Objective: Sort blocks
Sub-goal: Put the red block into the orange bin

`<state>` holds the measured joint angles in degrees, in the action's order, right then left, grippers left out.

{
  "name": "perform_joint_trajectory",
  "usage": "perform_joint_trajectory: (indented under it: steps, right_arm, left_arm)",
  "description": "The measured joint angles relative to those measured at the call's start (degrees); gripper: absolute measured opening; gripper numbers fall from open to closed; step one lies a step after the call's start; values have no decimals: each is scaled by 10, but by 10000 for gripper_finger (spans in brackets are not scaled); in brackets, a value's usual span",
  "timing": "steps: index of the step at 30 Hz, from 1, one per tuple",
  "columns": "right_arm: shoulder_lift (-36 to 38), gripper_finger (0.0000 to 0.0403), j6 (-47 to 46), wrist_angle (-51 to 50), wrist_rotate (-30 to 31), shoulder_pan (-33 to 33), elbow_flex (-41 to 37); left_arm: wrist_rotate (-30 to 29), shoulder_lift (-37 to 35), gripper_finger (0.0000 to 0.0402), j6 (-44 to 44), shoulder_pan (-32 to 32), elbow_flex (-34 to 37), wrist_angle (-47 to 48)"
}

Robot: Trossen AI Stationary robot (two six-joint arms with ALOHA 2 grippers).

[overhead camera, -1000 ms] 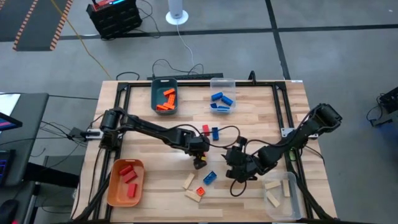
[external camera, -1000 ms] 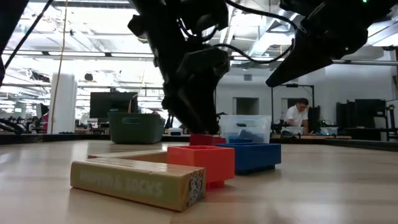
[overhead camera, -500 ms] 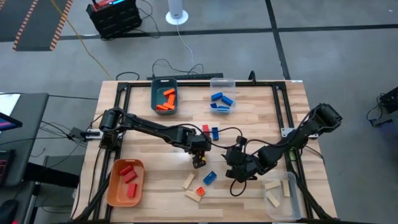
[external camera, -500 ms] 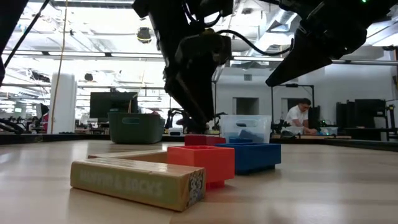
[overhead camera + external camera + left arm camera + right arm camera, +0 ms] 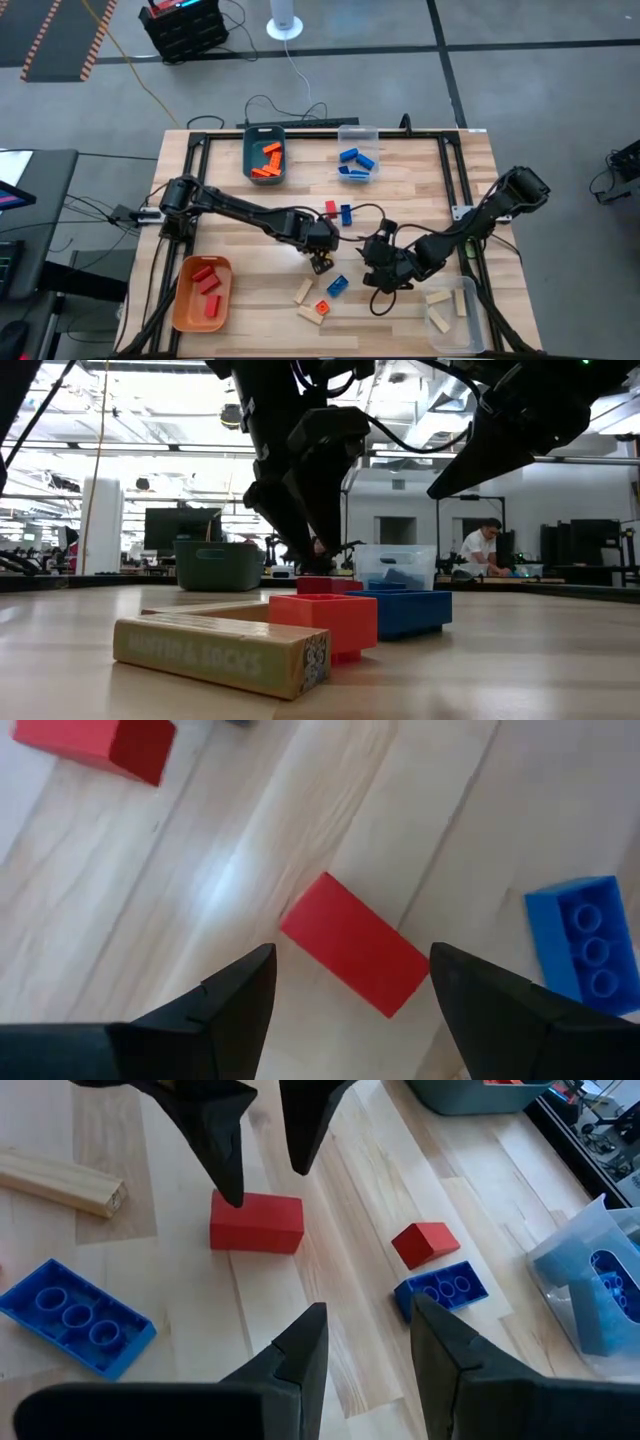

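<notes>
One small red rectangular block [image 5: 354, 943] is lying between the left gripper [image 5: 350, 982]'s parted fingers, long axis pointing ten-to-four; the right gripper [image 5: 365, 1335] is waiting nearby, half-open and empty.

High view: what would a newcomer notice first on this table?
First, the two dark arms meeting at the table's middle: the left gripper, fingers open, hangs over a red block, and the right gripper waits close beside it. Then the coloured bins: an orange bin with red blocks, a teal bin with orange ones.
</notes>
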<state>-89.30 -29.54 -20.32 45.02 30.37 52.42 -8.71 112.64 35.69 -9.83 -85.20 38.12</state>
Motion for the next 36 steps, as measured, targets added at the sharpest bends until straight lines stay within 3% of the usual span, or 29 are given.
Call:
perform_joint_trajectory:
  steps: [18, 26, 32, 36]
  right_arm:
    - [0, 123, 3, 5, 0, 3, 0]
    - [0, 123, 11, 12, 1, 4, -1]
    - [0, 123, 11, 12, 1, 4, -1]
    - [0, 123, 11, 11, 1, 4, -1]
  left_arm:
    - [-2, 42, 259, 44, -1, -4, -4]
    - [15, 51, 259, -18, 9, -2, 31]
    - [6, 52, 259, -147, 13, -1, 54]
    - [-6, 53, 251, -180, 13, -1, 62]
